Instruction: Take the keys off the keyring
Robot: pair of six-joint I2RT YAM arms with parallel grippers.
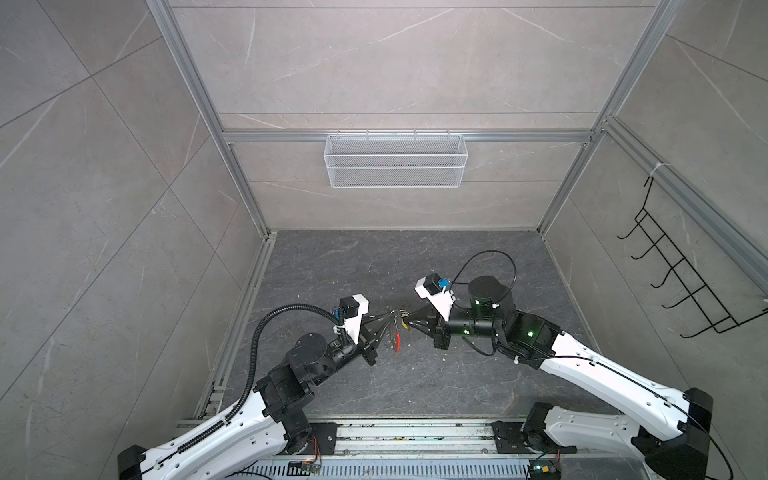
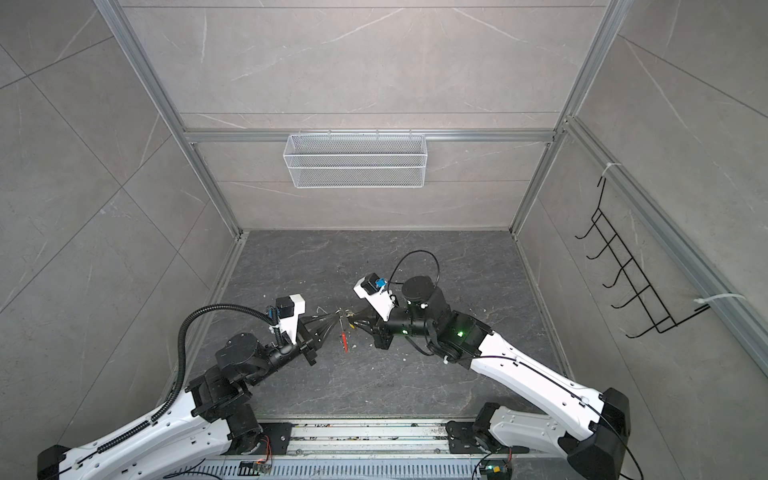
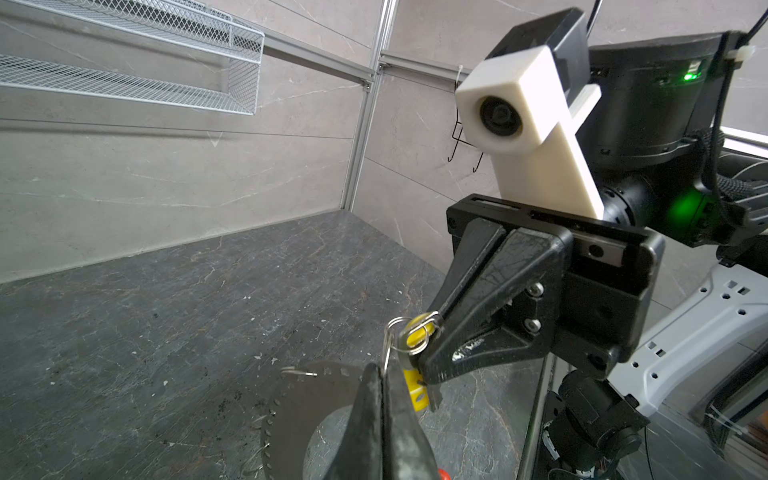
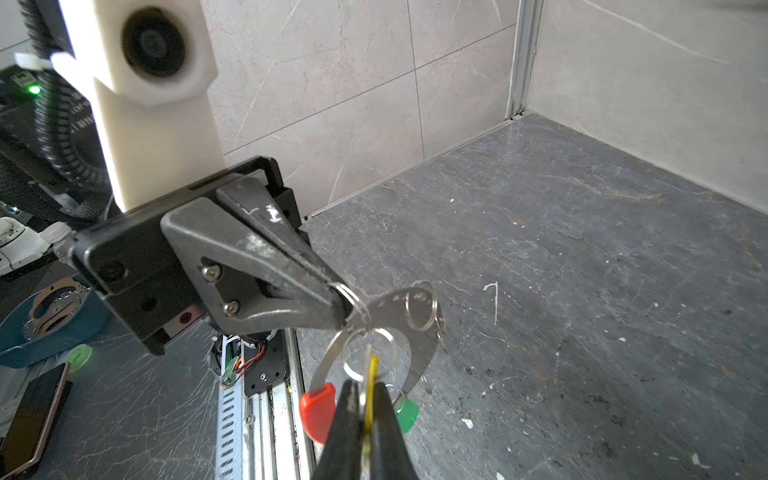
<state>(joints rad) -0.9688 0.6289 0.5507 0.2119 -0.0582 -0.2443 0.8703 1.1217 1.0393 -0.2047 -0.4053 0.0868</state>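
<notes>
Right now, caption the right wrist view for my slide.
Left gripper clamps a split ring on the keyring; right gripper pinches the yellow key.

You are looking at a keyring (image 4: 426,345) of dull brushed grey metal carrying a glossy red plastic segment (image 4: 318,411), bright polished wire rings (image 4: 434,306), a yellow key head (image 3: 415,338) and a green key head (image 4: 408,413) of smooth plastic, over a matt, veined stone-look floor (image 4: 582,291).

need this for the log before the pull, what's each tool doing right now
Left tool: closed, pinching the keyring.
Right tool: closed on the yellow key.
</notes>
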